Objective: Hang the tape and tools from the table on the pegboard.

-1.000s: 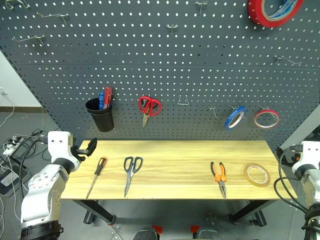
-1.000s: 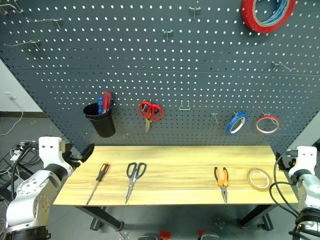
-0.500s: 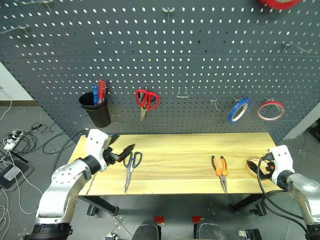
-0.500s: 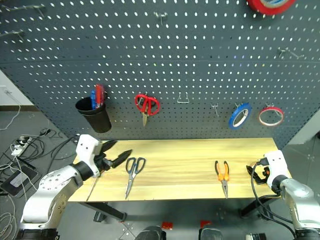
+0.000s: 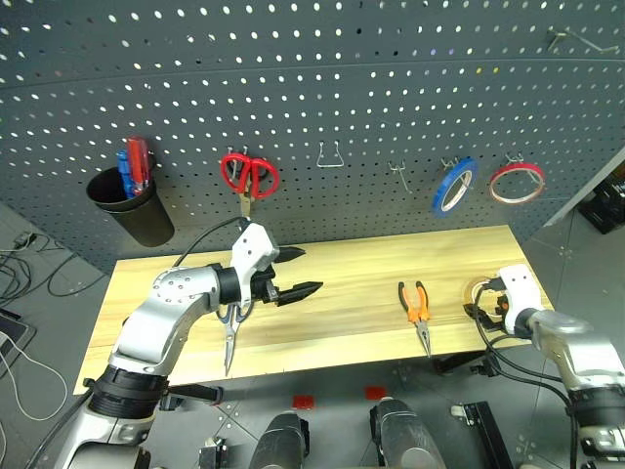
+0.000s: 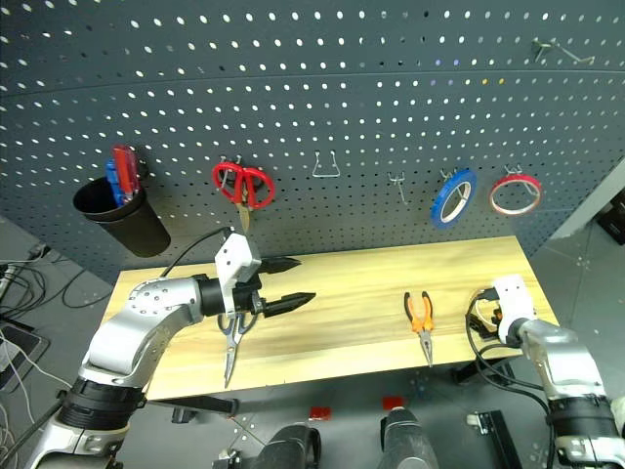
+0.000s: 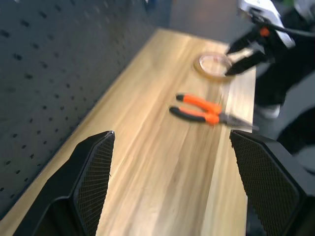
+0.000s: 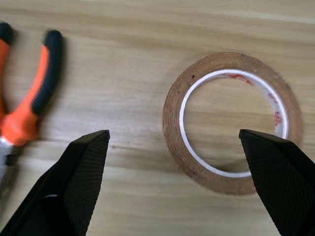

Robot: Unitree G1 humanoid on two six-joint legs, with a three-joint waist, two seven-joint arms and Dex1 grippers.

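The right gripper (image 8: 177,196) has its two black fingers (image 8: 74,182) spread wide and empty, poised above the tan tape roll (image 8: 231,120), which lies flat on the light wood table (image 5: 361,293) near its right end. The long-nose pliers (image 5: 417,311) with orange-and-black handles lie just left of that roll, apart from it.

The left gripper (image 5: 298,274) also has its fingers (image 7: 93,177) spread with nothing between them. It hangs above the table's middle and points toward the right end. Beneath the left wrist lie the dark-handled scissors (image 5: 229,337), blades toward the near edge. I cannot make out the screwdriver.

On the dark grey pegboard (image 5: 391,88) behind hang red-handled scissors (image 5: 248,176), a blue tape roll (image 5: 453,186) and a red tape roll (image 5: 517,182). A black cup (image 5: 132,207) holding pens hangs at the left.
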